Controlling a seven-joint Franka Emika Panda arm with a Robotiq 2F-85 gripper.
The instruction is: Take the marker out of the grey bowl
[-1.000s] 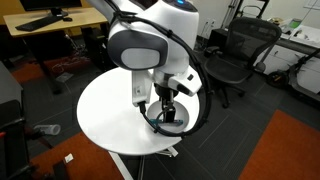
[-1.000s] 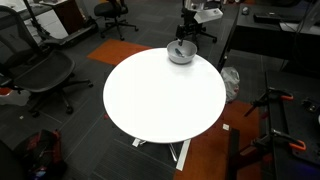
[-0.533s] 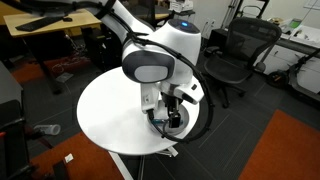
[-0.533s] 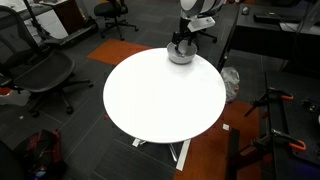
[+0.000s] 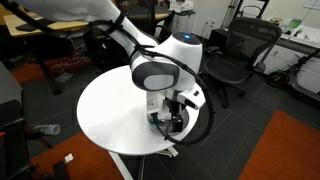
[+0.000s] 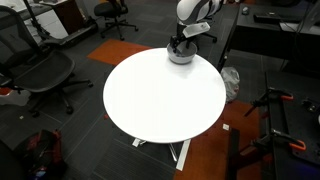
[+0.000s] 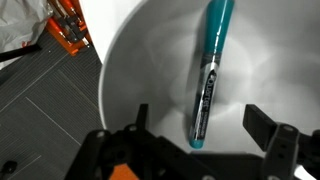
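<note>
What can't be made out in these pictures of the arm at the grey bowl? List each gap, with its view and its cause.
- Marker: its upper end is cut off by the wrist view's top edge, and its print is blurred.
- Grey bowl: the wrist view's edges cut off most of its rim.
- Bowl's inside in an exterior view: hidden behind the arm.
- Marker in both exterior views: too small, or hidden by the pincer.

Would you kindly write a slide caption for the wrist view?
Open gripper straddles the teal marker lying inside the grey bowl.
</note>
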